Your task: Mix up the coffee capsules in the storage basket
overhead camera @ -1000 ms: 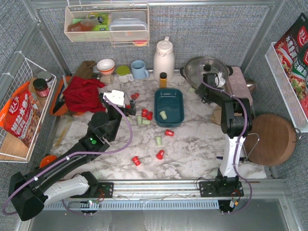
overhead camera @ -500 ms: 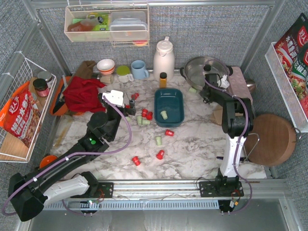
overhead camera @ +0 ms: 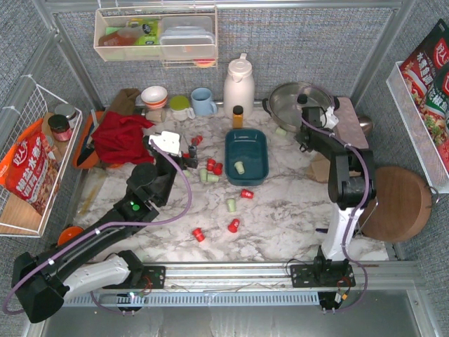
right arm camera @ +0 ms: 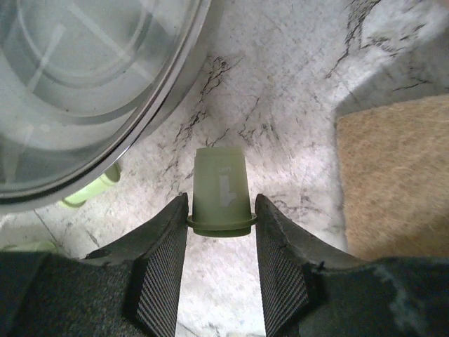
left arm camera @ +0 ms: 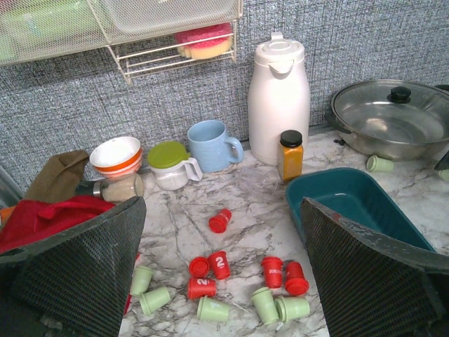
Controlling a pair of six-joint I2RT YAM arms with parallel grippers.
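Coffee capsules (overhead camera: 212, 177), red and pale green, are mostly loose on the marble counter (overhead camera: 280, 210). One cluster sits just left of the teal basket (overhead camera: 254, 149), and a few more lie toward the near edge. The basket is mid-counter, upright, and holds one green capsule (overhead camera: 238, 167) on its side.

Near the back right by the lidded pan (overhead camera: 298, 104), the right claw (right arm camera: 221, 210) is narrowed onto a pale green pod (right arm camera: 219, 184), with both pads touching its wide rim. Can't tell if the pod is off the counter. A second green pod (right arm camera: 88, 195) lies half under the pan's edge. The pan's glass lid is on, contents not readable.

Just left of the cluster, the left claw (overhead camera: 191, 157) is spread wide, holding nothing and pointed level toward the back wall.

Back row:
- white jug (overhead camera: 238, 86)
- blue mug (overhead camera: 204, 102)
- green-lidded cup (overhead camera: 180, 105)
- striped bowl (overhead camera: 154, 95)
- small amber bottle (overhead camera: 238, 116)

A clear wall bin (overhead camera: 154, 34) holds packets and a lidded tub. The wire rack (overhead camera: 52, 97) at left holds a red snack bag (overhead camera: 28, 168) and a jar (overhead camera: 59, 126).
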